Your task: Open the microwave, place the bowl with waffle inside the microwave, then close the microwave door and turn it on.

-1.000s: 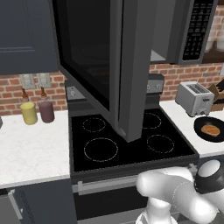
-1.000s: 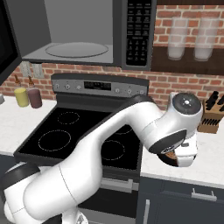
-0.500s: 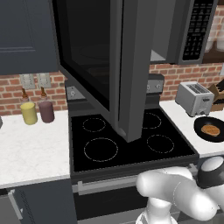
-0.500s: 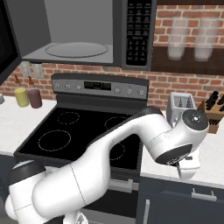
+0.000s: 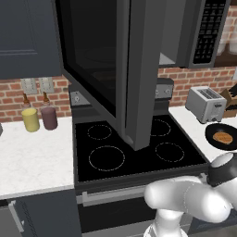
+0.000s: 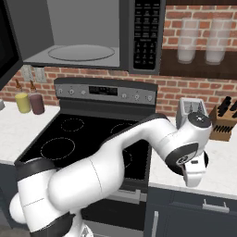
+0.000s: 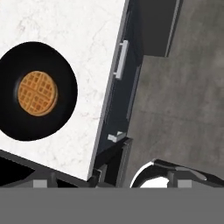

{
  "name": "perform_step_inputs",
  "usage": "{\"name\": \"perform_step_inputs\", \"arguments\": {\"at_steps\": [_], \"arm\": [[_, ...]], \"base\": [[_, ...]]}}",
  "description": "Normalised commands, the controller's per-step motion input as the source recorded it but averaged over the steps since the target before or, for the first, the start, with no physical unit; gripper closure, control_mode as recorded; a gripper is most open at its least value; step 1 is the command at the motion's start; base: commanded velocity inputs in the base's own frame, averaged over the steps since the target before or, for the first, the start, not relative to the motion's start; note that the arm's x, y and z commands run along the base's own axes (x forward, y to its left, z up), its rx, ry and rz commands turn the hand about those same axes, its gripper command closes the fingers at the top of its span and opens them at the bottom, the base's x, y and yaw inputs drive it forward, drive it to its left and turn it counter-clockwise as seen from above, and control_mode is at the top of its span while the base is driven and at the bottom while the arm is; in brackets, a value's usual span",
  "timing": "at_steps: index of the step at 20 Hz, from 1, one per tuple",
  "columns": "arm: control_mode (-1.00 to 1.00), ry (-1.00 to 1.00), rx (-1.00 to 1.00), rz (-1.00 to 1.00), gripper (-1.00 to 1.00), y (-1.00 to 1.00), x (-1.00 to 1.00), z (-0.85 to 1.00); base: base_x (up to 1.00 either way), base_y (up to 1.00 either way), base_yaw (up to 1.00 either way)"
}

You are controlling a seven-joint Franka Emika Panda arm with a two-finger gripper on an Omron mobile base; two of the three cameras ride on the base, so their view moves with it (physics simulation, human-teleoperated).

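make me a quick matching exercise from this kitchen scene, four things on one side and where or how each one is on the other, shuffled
Things:
1. dark grey microwave door
2. shallow black bowl with waffle
3. small silver toaster
4. yellow jar

Places or states:
A. on the white counter left of the stove, beside a maroon jar
B. swung open over the stove
C. against the brick wall, behind the bowl
D. on the white counter right of the stove

Pairs: 1-B, 2-D, 3-C, 4-A
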Motion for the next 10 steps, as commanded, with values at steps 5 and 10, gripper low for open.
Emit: {"name": "perform_step_inputs", "arguments": {"at_steps": [5, 10], "arm": [[-1.00, 0.00, 0.03, 0.02, -1.00, -0.02, 0.14, -0.25], [-1.00, 0.00, 0.03, 0.03, -1.00, -0.05, 0.19, -0.20]], "base": [[0.00, 0.00, 0.00], [0.00, 0.00, 0.00]]}}
